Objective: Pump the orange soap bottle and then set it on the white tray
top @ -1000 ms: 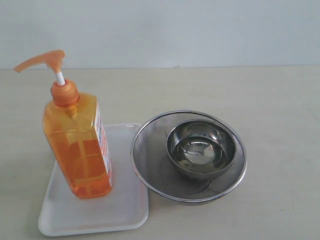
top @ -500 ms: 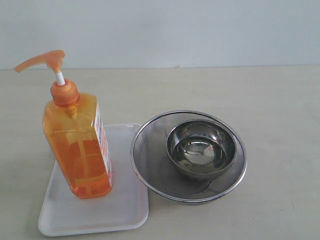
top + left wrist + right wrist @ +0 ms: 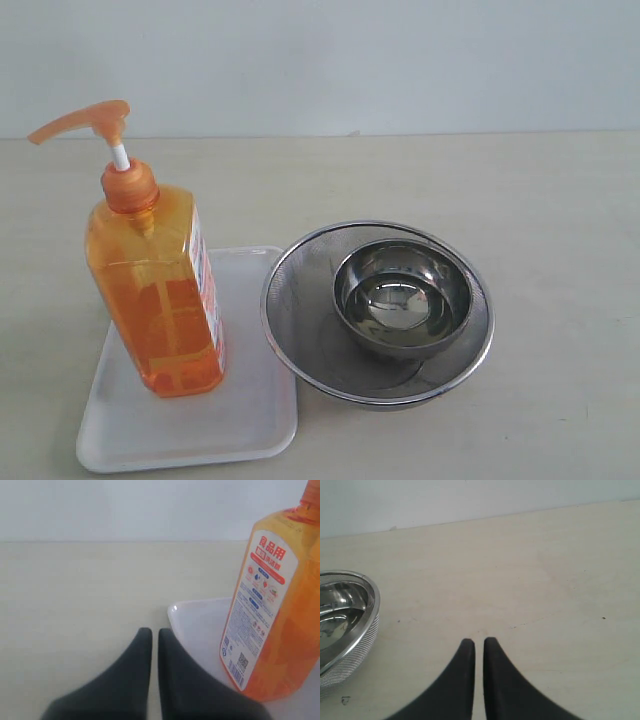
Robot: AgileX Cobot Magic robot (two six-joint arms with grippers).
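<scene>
The orange soap bottle (image 3: 155,300) stands upright on the white tray (image 3: 250,420), at the near left of the desk (image 3: 560,200). It sits on the left part of the tray, with bare white plastic to its right and in front of it. Its orange pump head (image 3: 85,122) is up on the white stem (image 3: 120,156), and the nozzle points left. The printed label (image 3: 207,290) faces right, towards the round steel mesh strainer (image 3: 300,300). The strainer lies just right of the tray, rim close against the tray's edge; I cannot tell whether they touch. A small steel bowl (image 3: 400,300) rests inside the strainer.

My left jaws are pressed together with only a thin slit between them, and they grip nothing. They hang over the desk just beside a rounded corner of the tray, apart from the bottle. From that wrist I see the label side of the bottle, white with red and blue print.

My right jaws are likewise drawn narrow and empty, above bare desk. From that wrist the strainer shows off to one side with the bowl's shiny inside, well apart from the tips.
</scene>
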